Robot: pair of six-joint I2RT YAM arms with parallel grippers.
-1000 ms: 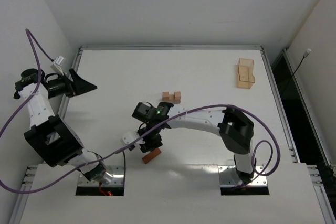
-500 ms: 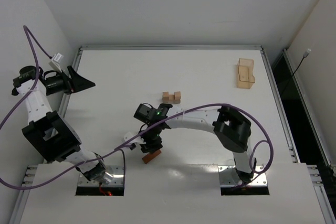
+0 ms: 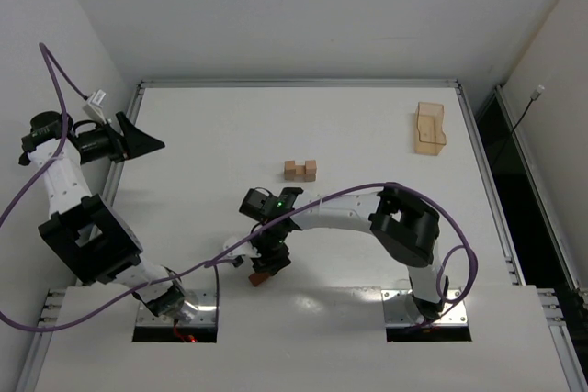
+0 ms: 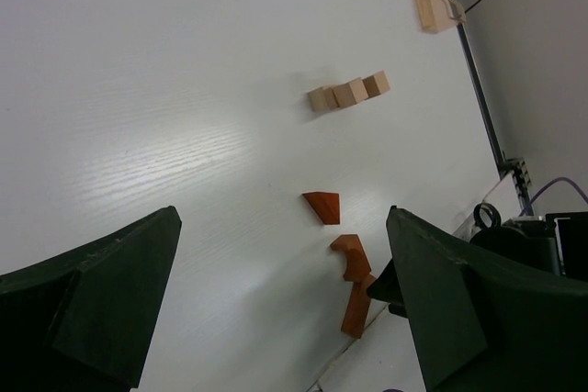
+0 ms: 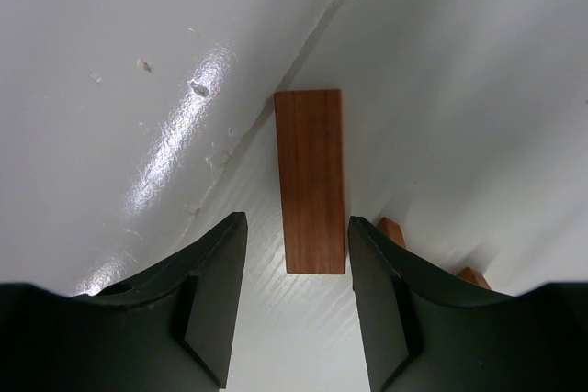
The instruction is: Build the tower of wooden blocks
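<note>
Three light-tan wood blocks point(image 3: 299, 170) stand side by side mid-table, the low start of the wood block tower; the left wrist view shows them point(image 4: 347, 92) too. A reddish-brown bar point(image 5: 310, 192) lies flat across the seam near the table's front edge. My right gripper point(image 5: 297, 236) is open, and its fingers straddle the bar's near end with a gap on the left. From above, the bar point(image 3: 265, 275) pokes out under that gripper point(image 3: 268, 259). A reddish wedge point(image 4: 323, 207) and a notched piece point(image 4: 350, 255) lie beside the bar. My left gripper point(image 3: 140, 142) hangs open and empty at the far left.
A flat light-tan tray point(image 3: 429, 128) rests at the back right, near the table's raised rim. The right arm's purple cable point(image 3: 349, 192) loops over the front middle. Both arm bases sit in cut-outs at the near edge.
My right gripper has moved toward the near edge and now covers more of the reddish bar. The left arm has drifted slightly left.
</note>
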